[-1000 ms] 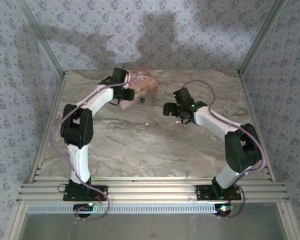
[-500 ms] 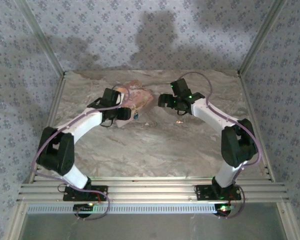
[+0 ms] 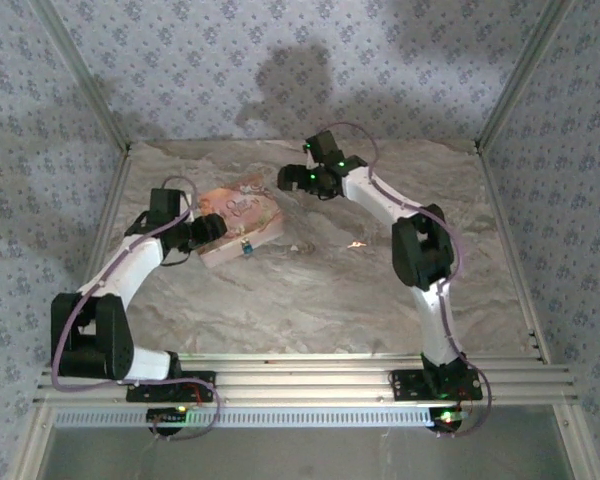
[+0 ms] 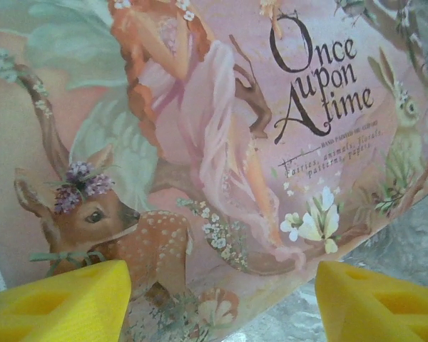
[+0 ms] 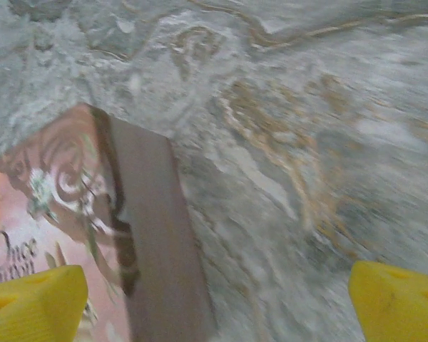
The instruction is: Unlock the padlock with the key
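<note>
Both arms have swung toward 9 o'clock since the earlier frame. The pink box (image 3: 242, 210) has slid that way, and the padlock (image 3: 247, 246) has gone with it, while the key (image 3: 357, 243) lies where it was. On the marbled desk (image 3: 310, 290) the box lies flat and shut, its contents hidden. The left fingers (image 4: 57, 303) stand spread over the printed lid at its 9 o'clock side. The right fingers (image 5: 399, 296) are spread wide above the desk by the box's 1 o'clock corner. The blue padlock sits against the box's 6 o'clock edge. The key rests on bare desk at the box's 3 o'clock, well apart.
</note>
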